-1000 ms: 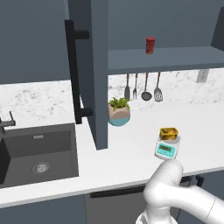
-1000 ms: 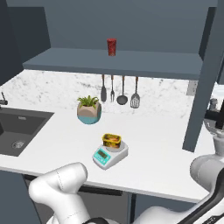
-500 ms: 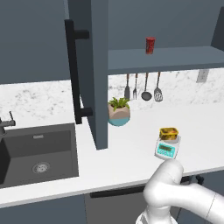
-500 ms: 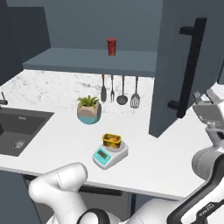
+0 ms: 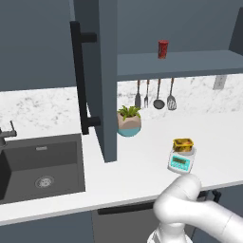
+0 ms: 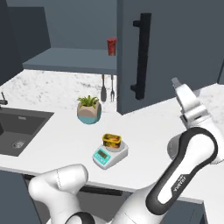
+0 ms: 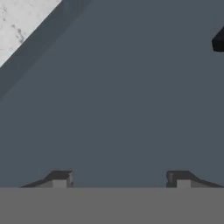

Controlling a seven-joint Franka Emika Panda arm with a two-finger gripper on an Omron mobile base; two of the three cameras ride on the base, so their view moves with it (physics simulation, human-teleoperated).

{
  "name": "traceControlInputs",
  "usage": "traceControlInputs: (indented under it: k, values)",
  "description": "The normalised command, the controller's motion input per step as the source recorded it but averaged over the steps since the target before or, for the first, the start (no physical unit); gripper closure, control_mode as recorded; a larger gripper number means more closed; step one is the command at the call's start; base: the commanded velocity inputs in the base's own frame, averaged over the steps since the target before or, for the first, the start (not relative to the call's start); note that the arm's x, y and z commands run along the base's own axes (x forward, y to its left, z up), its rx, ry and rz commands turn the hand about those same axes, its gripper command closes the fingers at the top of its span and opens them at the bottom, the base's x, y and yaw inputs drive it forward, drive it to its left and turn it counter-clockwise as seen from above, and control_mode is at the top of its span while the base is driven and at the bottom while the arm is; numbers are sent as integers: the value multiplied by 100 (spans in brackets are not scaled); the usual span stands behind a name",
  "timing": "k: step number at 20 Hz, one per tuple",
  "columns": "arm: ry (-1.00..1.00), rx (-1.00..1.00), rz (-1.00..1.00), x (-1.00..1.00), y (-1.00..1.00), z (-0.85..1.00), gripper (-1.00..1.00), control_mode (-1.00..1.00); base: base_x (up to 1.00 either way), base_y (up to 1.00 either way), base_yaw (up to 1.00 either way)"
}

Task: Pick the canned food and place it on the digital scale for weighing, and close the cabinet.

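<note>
The canned food (image 5: 183, 144) (image 6: 112, 140), a short yellow tin, sits on top of the digital scale (image 5: 181, 162) (image 6: 106, 156) on the white counter. The cabinet has two dark doors. Its left door (image 5: 102, 71) stands swung out with its black bar handle (image 5: 79, 76) facing left. Its right door (image 6: 179, 43) is partly swung in over the shelf, handle (image 6: 141, 54) outward. My gripper (image 6: 177, 85) (image 7: 119, 179) is at the right door's outer face, right of the handle, open with nothing between its fingertips (image 7: 60, 178).
A red can (image 5: 163, 49) (image 6: 112, 46) stands on the cabinet shelf. A potted plant (image 5: 128, 121) (image 6: 89, 109) and hanging utensils (image 5: 154, 95) are at the back wall. The sink (image 5: 40, 161) (image 6: 17, 129) lies to the left.
The right cabinet door has swung far leftward toward shut, and my gripper has followed its face. The tin, the scale and the left door have not moved.
</note>
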Motion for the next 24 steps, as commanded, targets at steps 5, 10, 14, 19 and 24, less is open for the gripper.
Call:
traceControlInputs:
  k: [5, 10, 14, 19, 24]
  values:
    - [11, 0, -33, 99, 86, 0, -100, -100, 0, 0, 0]
    - [13, 0, -24, 100, 54, 15, -100, -100, 0, 0, 0]
    - [6, 0, -17, 100, 26, 10, -100, -100, 0, 0, 0]
    - [11, 0, -8, 100, 5, 1, -100, -100, 0, 0, 0]
    - [13, 0, 0, 99, 0, -8, -100, -100, 0, 0, 0]
